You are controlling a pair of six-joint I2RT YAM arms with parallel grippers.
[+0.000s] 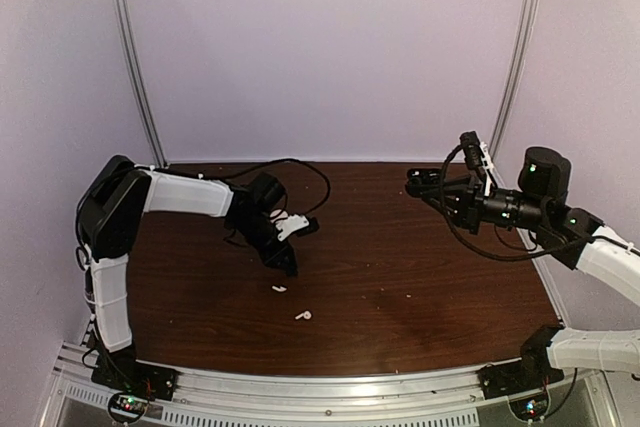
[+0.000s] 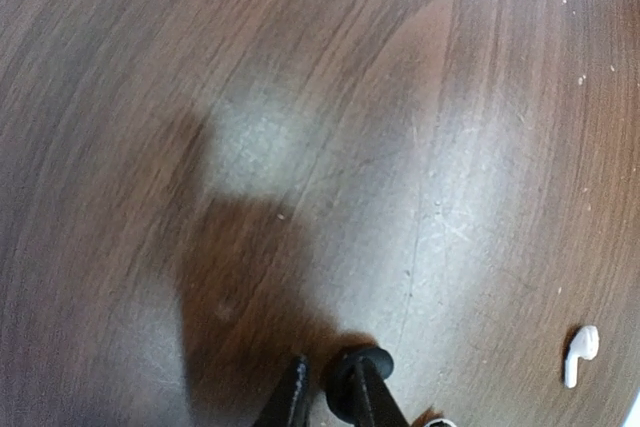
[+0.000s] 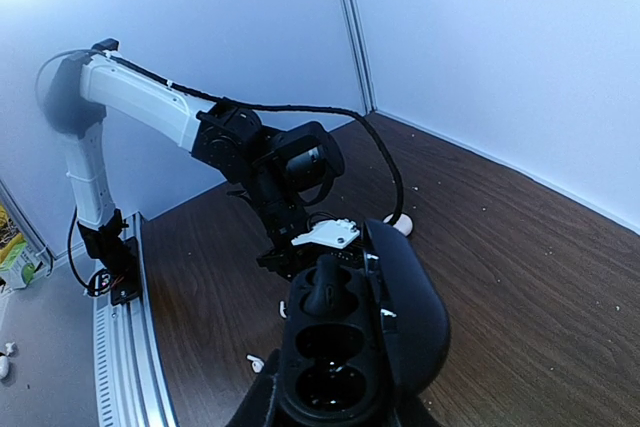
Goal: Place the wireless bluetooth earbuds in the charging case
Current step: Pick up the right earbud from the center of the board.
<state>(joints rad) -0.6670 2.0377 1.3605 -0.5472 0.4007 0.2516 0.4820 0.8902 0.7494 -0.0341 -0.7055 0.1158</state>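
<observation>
Open case (image 3: 412, 319) held up at the right, half filled.
Right gripper (image 1: 428, 187) clamps the case, one earbud (image 3: 325, 289) seated in a socket; left gripper (image 2: 335, 403) pinches the second earbud (image 2: 358, 371).

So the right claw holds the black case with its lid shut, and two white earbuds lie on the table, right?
No, the lid is open: the right wrist view shows the charging case in the right claw gaping. The two white earbuds do lie on the table.
</observation>
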